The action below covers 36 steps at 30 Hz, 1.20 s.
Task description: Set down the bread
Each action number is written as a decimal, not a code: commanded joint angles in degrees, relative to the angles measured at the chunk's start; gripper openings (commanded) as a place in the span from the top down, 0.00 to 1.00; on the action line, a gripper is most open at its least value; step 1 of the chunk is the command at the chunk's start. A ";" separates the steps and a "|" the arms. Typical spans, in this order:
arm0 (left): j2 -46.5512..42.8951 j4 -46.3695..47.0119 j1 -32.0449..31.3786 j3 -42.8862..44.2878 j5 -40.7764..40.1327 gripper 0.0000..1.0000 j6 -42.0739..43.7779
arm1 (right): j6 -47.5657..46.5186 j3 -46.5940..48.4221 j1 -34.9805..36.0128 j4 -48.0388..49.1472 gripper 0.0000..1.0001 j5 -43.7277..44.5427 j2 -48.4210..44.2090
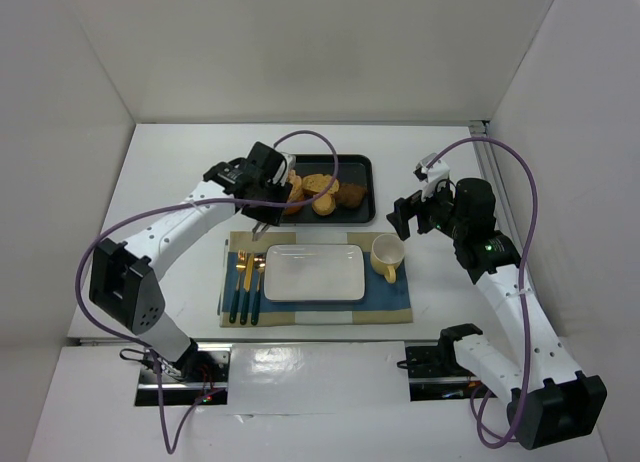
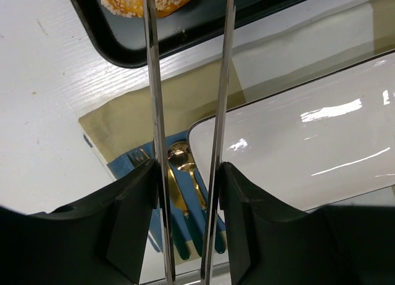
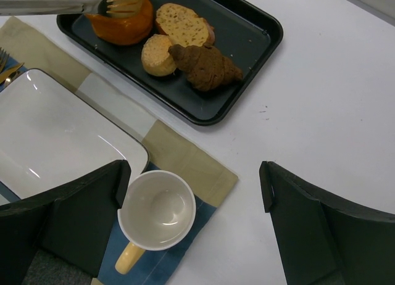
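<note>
The bread (image 3: 120,24), an orange-golden bun, sits in the left end of the black tray (image 3: 271,35); beside it lie a tan slice (image 3: 181,24), a small round piece (image 3: 157,53) and a dark croissant (image 3: 207,66); the tips of the metal tongs (image 3: 55,4) rest at the bun's top; the left tool (image 2: 187,180) is pinching the tongs' two arms; the white plate (image 3: 55,131) and yellow-handled cup (image 3: 156,217) stand on the placemat (image 3: 185,161); the right tool (image 3: 192,186) hangs spread wide above the cup and the counter (image 3: 321,100)
</note>
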 commanded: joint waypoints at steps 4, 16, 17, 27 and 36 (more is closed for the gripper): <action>-0.01 -4.36 -1.12 3.98 -6.43 0.43 0.90 | -0.45 -0.24 0.44 -0.44 0.01 -1.00 -0.60; 5.26 -9.28 -5.77 7.67 -13.20 0.47 -0.15 | -0.45 -0.24 0.44 -0.44 0.01 -1.53 -0.60; 5.26 -9.28 -5.78 8.19 -13.73 0.50 -0.15 | -0.45 -0.24 0.44 -0.44 0.01 -1.53 -0.60; 4.30 -8.06 -6.39 6.97 -14.26 1.00 -0.68 | -0.45 -0.24 0.44 -0.44 0.01 -1.53 -0.60; -5.45 -4.19 -5.17 8.02 -9.87 1.00 -1.82 | -0.45 -0.24 0.44 -0.44 0.01 -1.53 -0.60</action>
